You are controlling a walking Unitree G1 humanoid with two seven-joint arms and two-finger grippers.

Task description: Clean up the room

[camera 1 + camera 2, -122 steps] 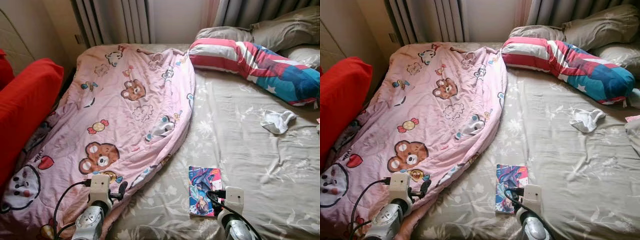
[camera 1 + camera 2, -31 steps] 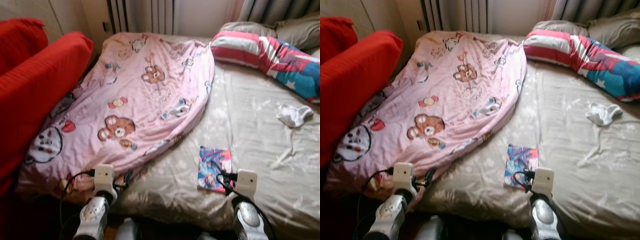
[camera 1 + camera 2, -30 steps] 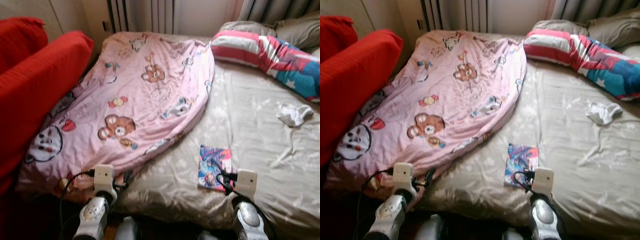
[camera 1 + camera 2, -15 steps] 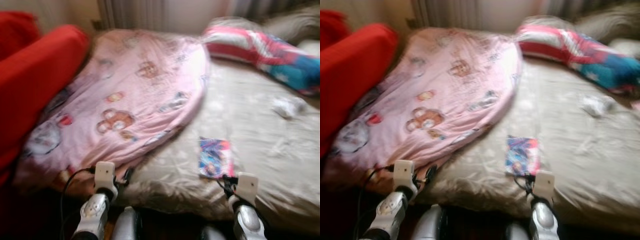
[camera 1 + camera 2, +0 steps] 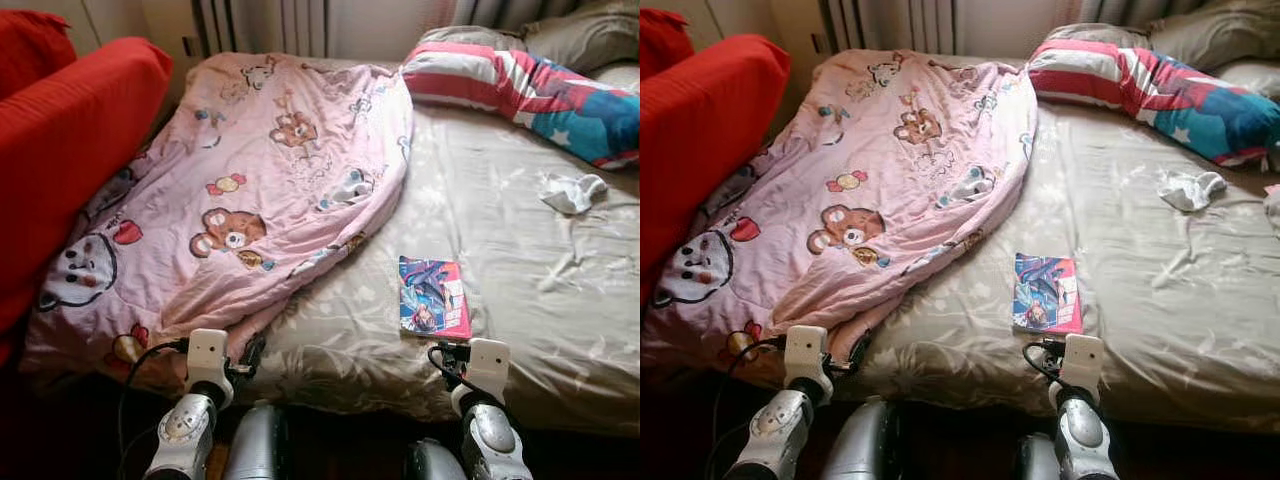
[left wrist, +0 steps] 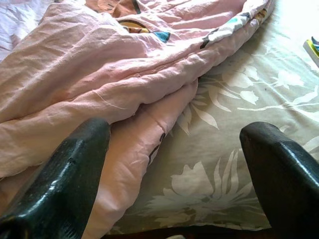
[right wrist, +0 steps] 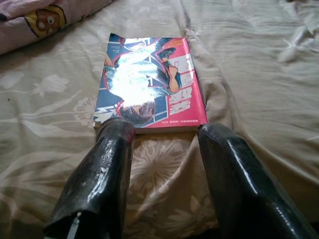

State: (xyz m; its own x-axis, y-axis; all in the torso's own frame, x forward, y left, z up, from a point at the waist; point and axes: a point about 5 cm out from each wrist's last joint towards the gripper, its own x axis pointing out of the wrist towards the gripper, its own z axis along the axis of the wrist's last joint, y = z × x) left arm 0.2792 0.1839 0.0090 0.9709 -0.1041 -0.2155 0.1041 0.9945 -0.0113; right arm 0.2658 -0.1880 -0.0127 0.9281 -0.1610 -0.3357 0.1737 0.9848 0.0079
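the right gripper (image 7: 162, 132), fingers apart, hovers just short of the book (image 7: 147, 82) on the bed (image 5: 520, 230); the left gripper (image 6: 174, 164) is open by the pink quilt (image 5: 250, 180).

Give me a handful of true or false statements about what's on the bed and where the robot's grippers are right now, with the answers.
1. A book lies flat on the bed sheet. True.
2. The right gripper is shut on the book. False: its fingers are open, just short of the book's near edge.
3. The pink blanket covers the book. False: the book lies apart from it on the bare sheet.
4. The left gripper is open, near the blanket's edge. True.
5. A white sock lies crumpled on the sheet. True.
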